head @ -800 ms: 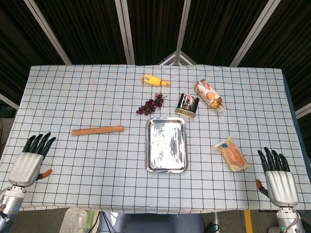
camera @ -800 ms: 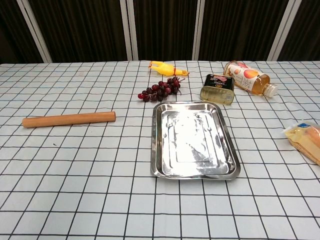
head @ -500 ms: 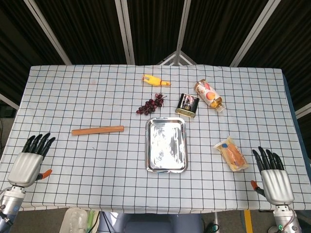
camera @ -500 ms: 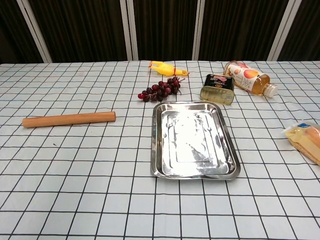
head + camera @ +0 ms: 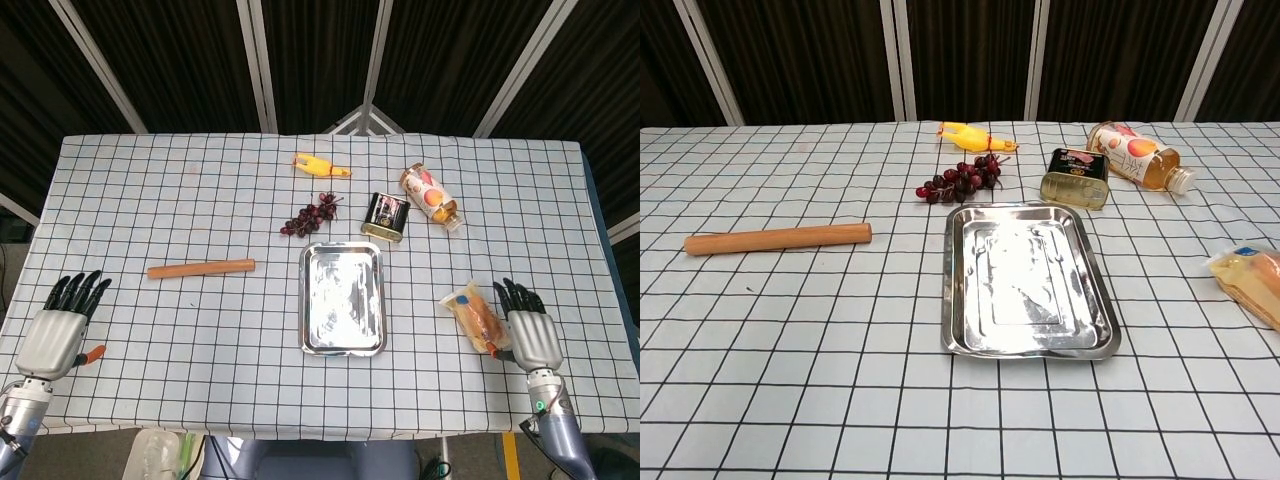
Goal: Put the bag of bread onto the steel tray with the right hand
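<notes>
The bag of bread (image 5: pixel 473 316) lies flat on the checked cloth to the right of the steel tray (image 5: pixel 343 297); the chest view shows only its left end (image 5: pixel 1252 280) at the right edge. The tray (image 5: pixel 1025 278) holds nothing. My right hand (image 5: pixel 530 334) hovers just right of the bag with its fingers spread, holding nothing, its thumb close to the bag's near end. Far left at the near table edge, my left hand (image 5: pixel 60 326) is spread out and holds nothing. Neither hand shows in the chest view.
Behind the tray lie dark grapes (image 5: pixel 311 214), a black tin (image 5: pixel 385 215), a juice bottle on its side (image 5: pixel 431 196) and a yellow rubber chicken (image 5: pixel 320 166). A wooden rolling pin (image 5: pixel 200 268) lies left of the tray. The table's right edge is close to my right hand.
My right hand has moved forward and to the left, from the near right corner up beside the bag of bread. The left hand and all objects stayed put.
</notes>
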You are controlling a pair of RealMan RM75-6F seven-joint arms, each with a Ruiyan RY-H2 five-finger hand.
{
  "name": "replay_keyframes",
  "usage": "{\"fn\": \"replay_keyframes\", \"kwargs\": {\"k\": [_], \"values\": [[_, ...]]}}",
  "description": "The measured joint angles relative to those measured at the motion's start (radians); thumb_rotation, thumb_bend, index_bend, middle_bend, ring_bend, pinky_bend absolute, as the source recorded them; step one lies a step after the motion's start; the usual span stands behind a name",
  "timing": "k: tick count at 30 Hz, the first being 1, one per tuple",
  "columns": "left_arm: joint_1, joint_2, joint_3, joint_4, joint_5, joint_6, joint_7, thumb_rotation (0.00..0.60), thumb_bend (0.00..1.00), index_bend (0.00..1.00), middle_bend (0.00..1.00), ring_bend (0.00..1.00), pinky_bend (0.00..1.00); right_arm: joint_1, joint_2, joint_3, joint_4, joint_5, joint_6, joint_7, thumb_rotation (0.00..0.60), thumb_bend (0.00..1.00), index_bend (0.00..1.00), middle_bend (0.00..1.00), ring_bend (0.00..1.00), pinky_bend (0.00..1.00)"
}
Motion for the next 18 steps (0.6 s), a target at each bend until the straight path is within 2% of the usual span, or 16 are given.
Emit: {"fn": "replay_keyframes", "kwargs": {"k": [12,14,15,16,18], "values": [[0.0,0.003,0.002,-0.001,0.002,0.001,-0.005,0.6,0.05,0.0,0.0,0.0,0.04,0.057,-0.073,0.045,0.167,0.156,-0.142,0.037,0.6,0.26,0.0,0.0,0.0,0.11],[-0.001,0.002,0.001,0.0,-0.001,0.001,-0.004,0.6,0.05,0.0,0.0,0.0,0.04,0.06,-0.077,0.046,0.178,0.158,-0.153,0.064,0.6,0.26,0.0,0.0,0.0,0.21],[-0.001,0.001,0.0,0.001,-0.002,0.0,-0.003,0.6,0.05,0.0,0.0,0.0,0.04,0.06,-0.078,0.047,0.18,0.154,-0.154,0.076,0.6,0.26,0.0,0.02,0.02,0.33],[-0.002,0.001,0.0,0.001,-0.004,-0.002,-0.002,0.6,0.05,0.0,0.0,0.0,0.04,0.06,-0.078,0.047,0.181,0.146,-0.153,0.09,0.6,0.26,0.0,0.06,0.06,0.41],[-0.002,0.0,-0.001,0.001,-0.005,-0.001,0.0,0.6,0.05,0.0,0.0,0.0,0.04,0.06,-0.077,0.045,0.178,0.128,-0.146,0.104,0.6,0.26,0.09,0.2,0.19,0.59]]}}
